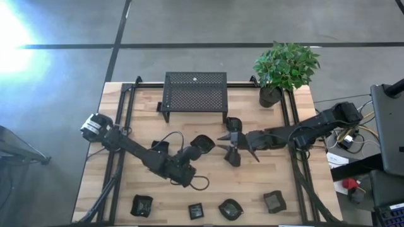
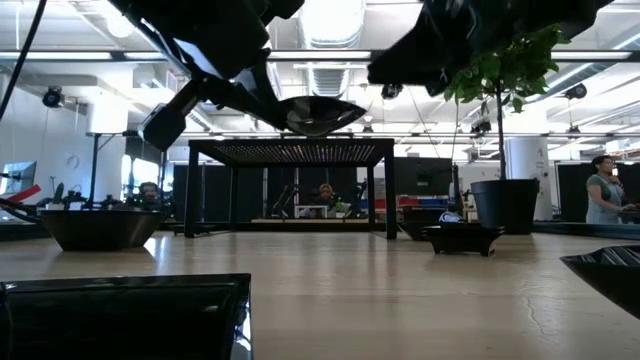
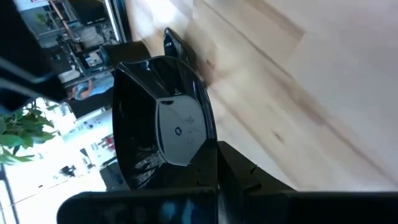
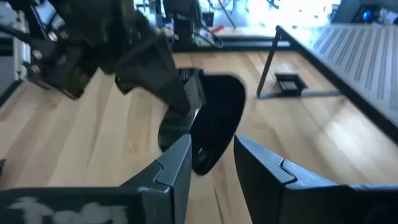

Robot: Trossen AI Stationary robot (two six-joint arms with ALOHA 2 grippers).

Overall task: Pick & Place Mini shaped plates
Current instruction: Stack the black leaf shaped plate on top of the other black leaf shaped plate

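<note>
1. Left end effector (image 1: 194, 151): clamped shut on the rim of one mini shaped plate (image 3: 163, 127), lifted clear of the surface (image 1: 126, 183) and tilted on edge.
2. Right end effector (image 1: 231, 146): fingers (image 4: 171, 165) spread apart, holding nothing, facing that same plate from the opposite side; plate's edge just ahead of the fingertips, contact not possible to judge.
3. Just beside the right end effector, toward the stand: another small black plate (image 1: 233, 124) lying on the surface.
4. Just behind the left end effector, along its arm: one more plate (image 1: 160, 147).
5. Farther off, along the surface's front edge: four plates in a row (image 1: 141, 205), (image 1: 196, 210), (image 1: 231, 209), (image 1: 274, 201).
6. Farthest, at the back edge: black mesh stand (image 1: 195, 91), and a potted plant (image 1: 284, 66) at the corner.
</note>
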